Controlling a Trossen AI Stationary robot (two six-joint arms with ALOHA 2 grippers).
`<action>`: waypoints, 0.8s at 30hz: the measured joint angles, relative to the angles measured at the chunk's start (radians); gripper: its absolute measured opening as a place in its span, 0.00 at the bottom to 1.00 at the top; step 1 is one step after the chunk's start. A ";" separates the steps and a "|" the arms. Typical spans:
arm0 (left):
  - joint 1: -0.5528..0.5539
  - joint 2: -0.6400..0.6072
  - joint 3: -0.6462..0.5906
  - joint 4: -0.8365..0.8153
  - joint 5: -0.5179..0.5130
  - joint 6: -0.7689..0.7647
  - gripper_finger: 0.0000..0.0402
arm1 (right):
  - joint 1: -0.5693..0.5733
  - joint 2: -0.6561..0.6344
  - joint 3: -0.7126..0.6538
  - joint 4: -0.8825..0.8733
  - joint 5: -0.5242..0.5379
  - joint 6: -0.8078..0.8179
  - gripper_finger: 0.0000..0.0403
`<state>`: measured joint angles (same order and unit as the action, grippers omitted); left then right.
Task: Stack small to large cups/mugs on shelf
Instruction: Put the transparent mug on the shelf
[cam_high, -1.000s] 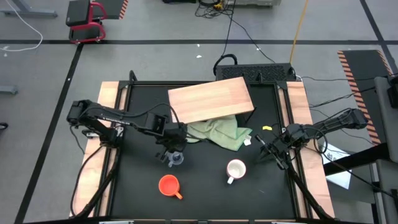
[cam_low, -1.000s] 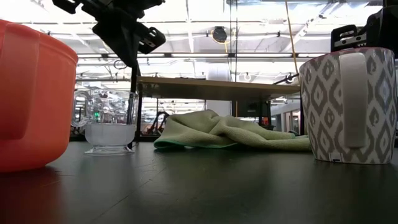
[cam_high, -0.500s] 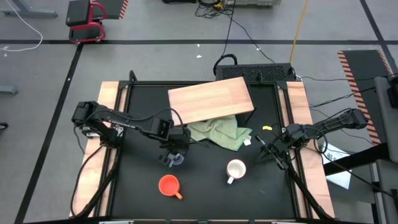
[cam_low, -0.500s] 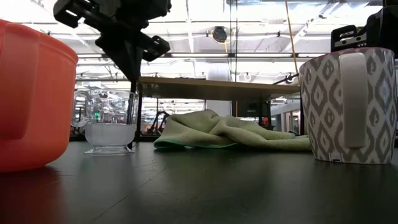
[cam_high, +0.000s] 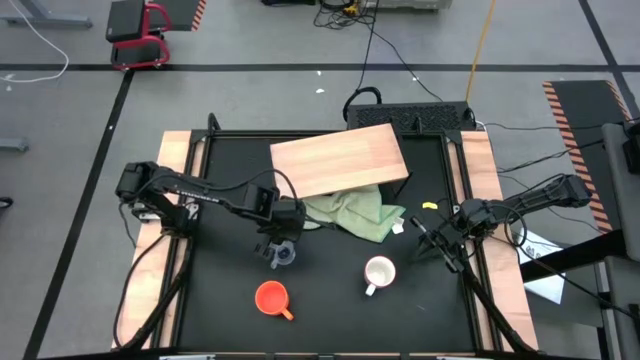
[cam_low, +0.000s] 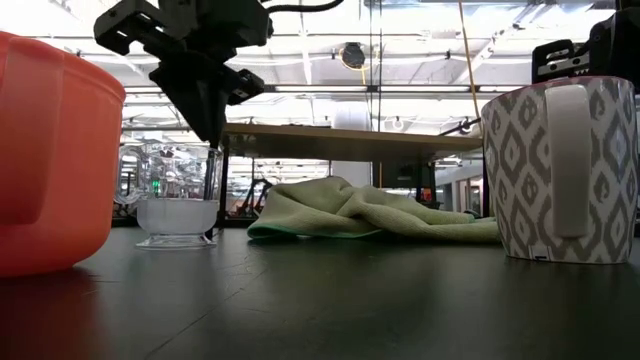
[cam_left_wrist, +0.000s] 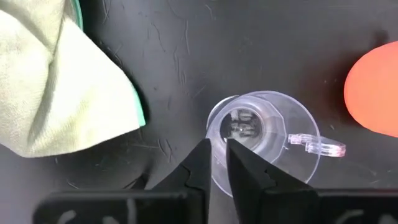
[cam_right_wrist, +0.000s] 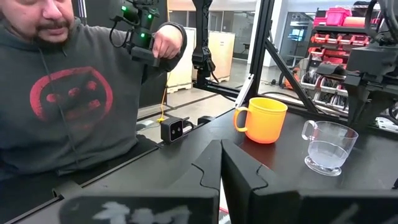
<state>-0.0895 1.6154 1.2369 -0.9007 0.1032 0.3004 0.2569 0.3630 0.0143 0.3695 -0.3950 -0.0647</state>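
The small clear glass cup (cam_high: 285, 254) stands on its base on the black table; it also shows in the low view (cam_low: 175, 195). My left gripper (cam_left_wrist: 216, 148) comes down on it from above and is shut on its rim. The orange mug (cam_high: 272, 297) stands nearer the front edge, and the white patterned mug (cam_high: 379, 272) stands to its right. The tan wooden shelf (cam_high: 340, 160) stands raised at the far side. My right gripper (cam_high: 425, 240) is shut and empty at the table's right side, near the white mug. My left gripper pinches the glass cup's rim wall (cam_left_wrist: 211, 132) on the side away from the handle (cam_left_wrist: 317, 144). One finger is inside the cup and one is outside. The fingers point down from above. The cup stands upright with its base on the table.
A green cloth (cam_high: 355, 212) lies crumpled between the cups and the shelf, partly under the board. A person in a dark hooded top (cam_right_wrist: 68, 93) stands beyond the table's front in the right wrist view. Bare table lies between the two mugs.
My left gripper's body has shifted a little toward the table's right above the glass cup and has turned slightly. Its fingers have stayed at the cup's rim. The cup stands where it stood.
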 joint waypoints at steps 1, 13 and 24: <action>0.000 0.000 0.000 0.000 0.000 -0.005 0.16 | 0.000 0.000 0.000 0.000 0.000 0.000 0.00; 0.000 0.000 0.000 -0.023 0.036 -0.024 0.26 | 0.000 0.000 0.000 0.000 0.000 -0.002 0.00; -0.004 0.021 0.000 -0.003 0.024 0.020 0.26 | 0.000 0.000 0.000 -0.001 0.000 0.000 0.00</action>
<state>-0.0937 1.6361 1.2373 -0.9040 0.1272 0.3205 0.2569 0.3630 0.0145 0.3687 -0.3950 -0.0650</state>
